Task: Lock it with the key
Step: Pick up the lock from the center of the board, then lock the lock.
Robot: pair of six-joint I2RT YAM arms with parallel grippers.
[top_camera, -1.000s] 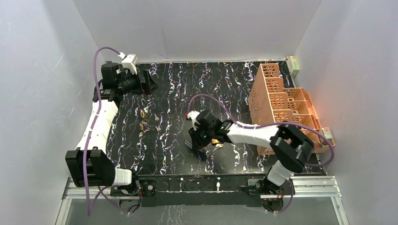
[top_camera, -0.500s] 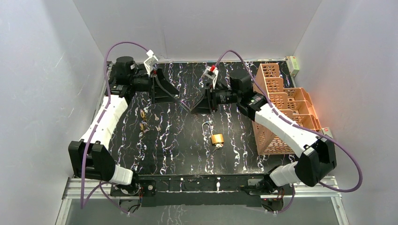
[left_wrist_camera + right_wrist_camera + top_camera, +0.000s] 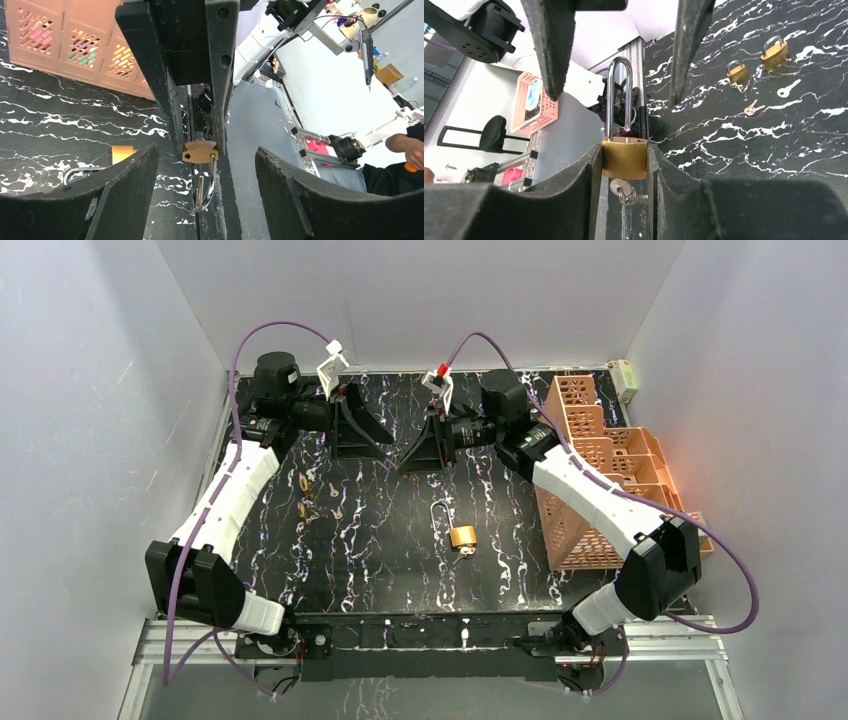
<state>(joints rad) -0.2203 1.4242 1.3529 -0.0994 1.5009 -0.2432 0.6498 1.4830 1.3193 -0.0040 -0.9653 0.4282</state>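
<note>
My right gripper (image 3: 624,150) is shut on the body of a brass padlock (image 3: 624,159), held up in the air at the back of the table. Its steel shackle (image 3: 619,95) stands open with one leg out of its hole. A key (image 3: 623,189) sits in the bottom of the lock. My left gripper (image 3: 205,160) faces it, open, and the shackle (image 3: 207,185) points in between its wide-set fingers (image 3: 125,190) without touching them. From above, the left gripper (image 3: 365,430) and the right gripper (image 3: 420,452) meet nose to nose.
A second brass padlock (image 3: 462,536) lies on the black marbled table (image 3: 380,550) with its shackle open. Small padlocks (image 3: 738,72) and loose keys (image 3: 786,89) lie at mid-left. An orange lattice basket (image 3: 600,470) stands along the right side.
The right arm has risen from the table front to the back, and the left arm has swung right to face it. The left jaws have narrowed a little.
</note>
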